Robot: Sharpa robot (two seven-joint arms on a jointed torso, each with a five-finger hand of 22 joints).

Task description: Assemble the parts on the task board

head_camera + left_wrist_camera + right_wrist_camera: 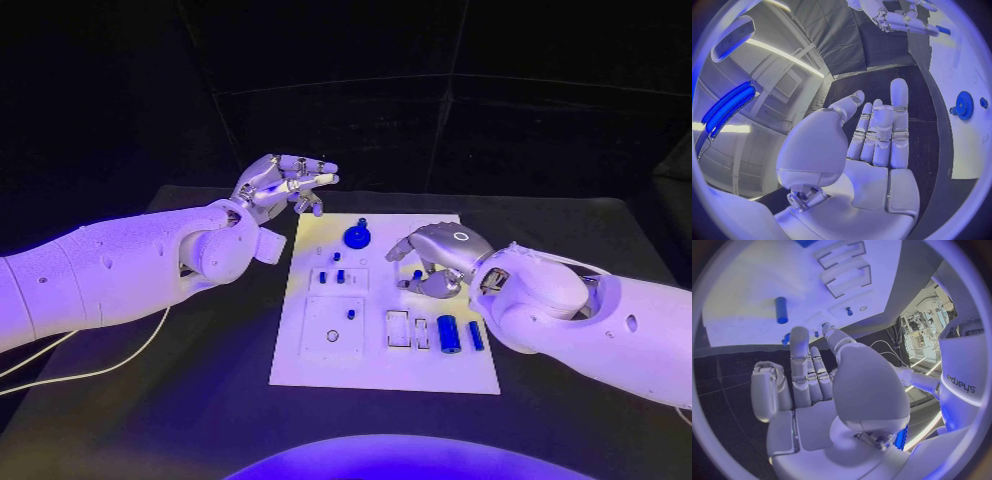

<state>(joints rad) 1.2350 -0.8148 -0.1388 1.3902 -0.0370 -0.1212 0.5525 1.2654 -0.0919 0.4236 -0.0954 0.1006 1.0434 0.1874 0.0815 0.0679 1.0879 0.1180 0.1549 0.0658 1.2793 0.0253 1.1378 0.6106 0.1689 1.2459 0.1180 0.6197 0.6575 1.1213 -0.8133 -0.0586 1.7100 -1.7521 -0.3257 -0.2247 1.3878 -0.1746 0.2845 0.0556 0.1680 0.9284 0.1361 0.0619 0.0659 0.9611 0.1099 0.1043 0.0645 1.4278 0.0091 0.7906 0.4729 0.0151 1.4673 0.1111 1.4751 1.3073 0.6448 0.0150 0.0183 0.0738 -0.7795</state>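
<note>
On the black tabletop [577,230] lies the white task board [382,370], set lengthwise away from the robot. A blue gear-shaped part [358,237] sits near the board's far end, small blue pegs [340,277] stand in its left middle, and a blue cylinder [449,333] lies beside a thinner blue bar [476,335] toward its near right, next to two rectangular slots [407,329]. From the left, the left hand [286,182] is raised beyond the board's far left corner; its wrist view shows its fingers [891,125] close together, one bent toward the palm and the others nearly straight, holding nothing. From the right, the right hand [436,258] hovers over the board's right middle, knuckles up, fingers bent downward; they touch no part. Its wrist view shows one outer finger curled back and the others [801,365] extended, with nothing visible in them.
</note>
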